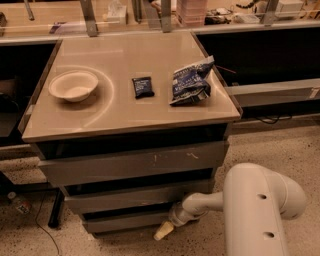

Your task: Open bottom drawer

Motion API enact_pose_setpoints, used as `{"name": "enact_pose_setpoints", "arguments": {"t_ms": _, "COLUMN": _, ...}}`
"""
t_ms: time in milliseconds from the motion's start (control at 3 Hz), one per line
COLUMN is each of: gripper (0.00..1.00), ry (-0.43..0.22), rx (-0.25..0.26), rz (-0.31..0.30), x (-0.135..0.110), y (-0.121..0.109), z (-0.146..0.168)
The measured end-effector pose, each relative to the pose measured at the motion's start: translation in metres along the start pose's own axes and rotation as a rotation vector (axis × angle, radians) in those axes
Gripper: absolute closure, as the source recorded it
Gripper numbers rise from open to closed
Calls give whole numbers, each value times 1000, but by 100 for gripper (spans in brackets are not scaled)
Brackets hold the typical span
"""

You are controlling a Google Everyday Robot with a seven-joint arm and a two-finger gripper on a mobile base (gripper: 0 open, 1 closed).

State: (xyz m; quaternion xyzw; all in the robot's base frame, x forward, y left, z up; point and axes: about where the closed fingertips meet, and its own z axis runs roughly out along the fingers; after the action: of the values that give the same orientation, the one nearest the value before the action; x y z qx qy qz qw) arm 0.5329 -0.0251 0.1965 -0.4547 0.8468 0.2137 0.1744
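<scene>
While low over speckled floor (272, 145), gripper (163, 231) beside bottom drawer (125, 220) below countertop (120, 107).

Speckled floor (280, 145) fills 3 to 5 o'clock and shows again at 8. A tan-topped cabinet (125, 115) takes the centre (its top glossy under warm light). At 12 stands a counter (45, 12) with metal posts (89, 17). At 3 a grey rail (270, 92) crosses dark space, with a black cable (270, 120) below. The gripper (164, 231) sits low at 6, near the floor.
</scene>
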Motion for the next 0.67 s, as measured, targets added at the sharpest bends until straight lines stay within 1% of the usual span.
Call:
{"name": "enact_pose_setpoints", "arguments": {"t_ms": 333, "gripper": 0, "ry": 11, "rx": -33, "rz": -5, "x": 1, "y": 11, "z": 7}}
{"name": "enact_pose_setpoints", "arguments": {"t_ms": 667, "gripper": 0, "ry": 10, "rx": -79, "rz": -11, "x": 3, "y": 31, "z": -1}}
